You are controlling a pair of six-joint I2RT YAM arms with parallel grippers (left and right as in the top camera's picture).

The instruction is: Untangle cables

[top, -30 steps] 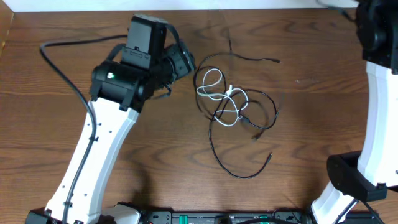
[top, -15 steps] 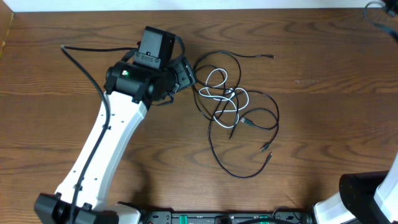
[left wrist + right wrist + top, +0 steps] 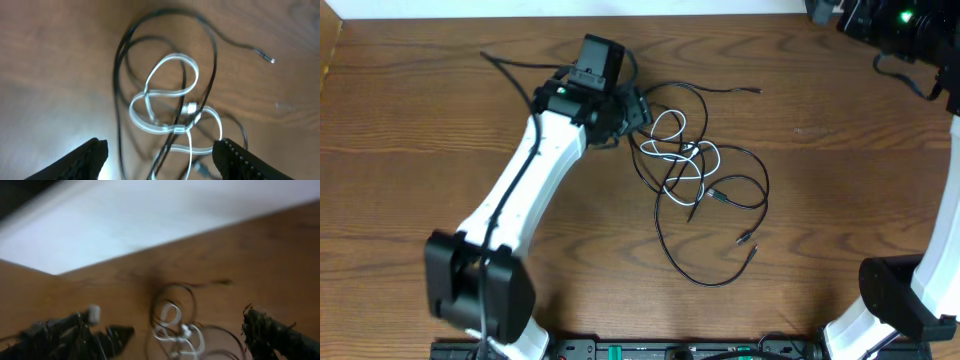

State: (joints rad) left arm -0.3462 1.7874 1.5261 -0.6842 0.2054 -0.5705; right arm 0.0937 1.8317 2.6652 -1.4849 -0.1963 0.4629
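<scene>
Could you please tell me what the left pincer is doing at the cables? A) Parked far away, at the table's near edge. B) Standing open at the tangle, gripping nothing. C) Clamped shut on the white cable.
B: the left pincer stands with jaws wide apart at the tangle, and the white cable lies ungripped.

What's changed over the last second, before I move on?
The left gripper reached right to the edge of the tangle, jaws open over the white cable. The right gripper shifted near the far right corner, jaws open. One black cable settled into a top loop. The rest stayed put.
</scene>
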